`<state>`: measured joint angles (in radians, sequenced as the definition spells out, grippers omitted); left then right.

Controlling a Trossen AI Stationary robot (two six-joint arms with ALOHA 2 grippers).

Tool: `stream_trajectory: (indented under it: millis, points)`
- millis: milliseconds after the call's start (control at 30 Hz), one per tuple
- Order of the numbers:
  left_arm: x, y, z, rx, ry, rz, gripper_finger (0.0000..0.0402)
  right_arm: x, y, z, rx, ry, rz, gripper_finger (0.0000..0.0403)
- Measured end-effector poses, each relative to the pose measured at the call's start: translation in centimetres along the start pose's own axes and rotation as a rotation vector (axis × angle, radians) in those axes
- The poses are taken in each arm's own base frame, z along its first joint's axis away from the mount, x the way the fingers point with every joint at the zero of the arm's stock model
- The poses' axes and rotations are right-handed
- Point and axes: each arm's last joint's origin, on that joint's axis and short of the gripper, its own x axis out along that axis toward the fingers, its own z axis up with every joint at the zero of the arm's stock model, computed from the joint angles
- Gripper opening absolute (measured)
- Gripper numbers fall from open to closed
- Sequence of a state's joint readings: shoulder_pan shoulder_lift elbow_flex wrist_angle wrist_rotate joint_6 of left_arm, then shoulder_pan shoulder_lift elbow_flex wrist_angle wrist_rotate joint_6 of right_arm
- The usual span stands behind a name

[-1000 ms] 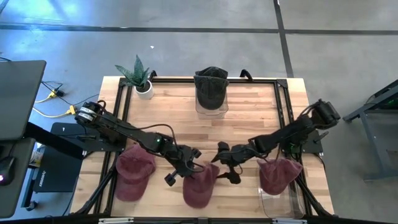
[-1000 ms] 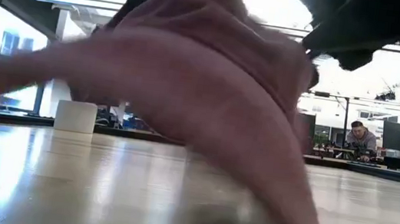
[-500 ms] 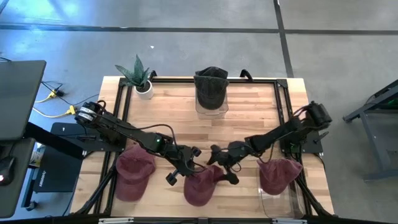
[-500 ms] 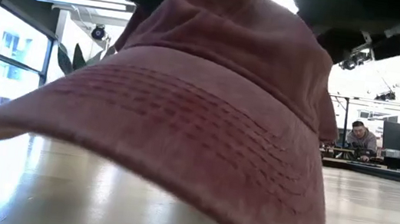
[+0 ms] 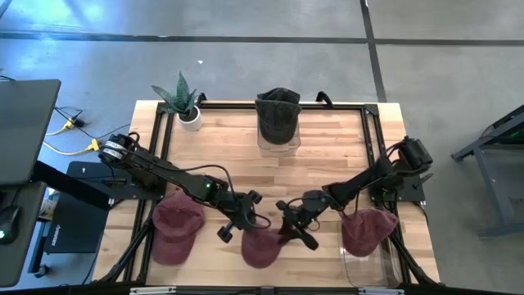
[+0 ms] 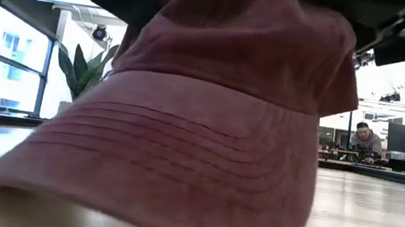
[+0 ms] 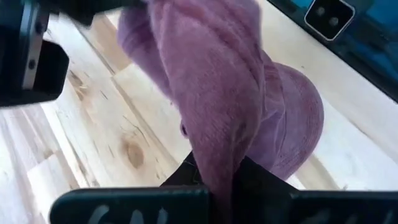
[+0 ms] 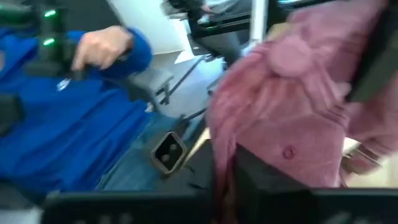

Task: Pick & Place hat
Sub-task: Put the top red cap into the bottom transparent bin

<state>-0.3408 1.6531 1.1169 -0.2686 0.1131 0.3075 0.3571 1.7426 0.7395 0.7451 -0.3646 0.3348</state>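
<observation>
both arms are on the middle pink hat [image 5: 262, 246], which sits at the table's [image 5: 327, 164] near edge between two other pink hats. the left gripper [image 5: 238, 223] is pinched tight on a fold of its fabric; the right gripper [image 5: 288, 227] seems to have narrowed onto the opposite side. this looks like the grasp step; next calls for a joint lift, likely toward the clear stand bearing the dark hat [image 5: 277, 115]. the low view is filled by the brim, hiding both sets of fingertips.
</observation>
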Motion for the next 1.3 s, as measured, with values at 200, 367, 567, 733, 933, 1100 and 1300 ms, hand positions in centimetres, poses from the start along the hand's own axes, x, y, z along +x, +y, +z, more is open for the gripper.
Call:
stream_trajectory:
  millis: [200,367,567,733,933,1100,1300]
  points:
    - [0.0,0.0,0.3,-0.001,-0.039,-0.038,0.0000,-0.4,2.5,1.0,-0.129,-0.009,0.253,0.0028]
    - [-0.1,-0.1,1.0,0.053,-0.125,-0.098,0.0000,-0.4,2.8,1.0,-0.166,-0.005,0.309,0.0007]
    - [-0.1,0.1,1.5,0.083,-0.188,-0.081,0.0000,-0.4,2.2,0.9,-0.122,0.007,0.217,0.0018]
    - [-0.1,0.1,1.5,0.081,-0.182,-0.060,0.0000,-0.6,1.4,0.6,-0.109,0.045,0.174,0.0050]
    - [0.0,0.4,1.0,0.033,-0.095,0.069,0.0000,-0.6,0.4,-0.2,-0.120,0.086,-0.056,0.0161]
    - [-0.1,0.7,0.5,0.006,-0.019,0.192,0.0000,-0.4,-0.1,-0.6,-0.120,0.079,-0.159,0.0256]
    - [-0.2,1.1,0.5,-0.021,0.011,0.321,0.0000,0.0,0.0,-0.4,-0.131,0.019,-0.096,0.0281]
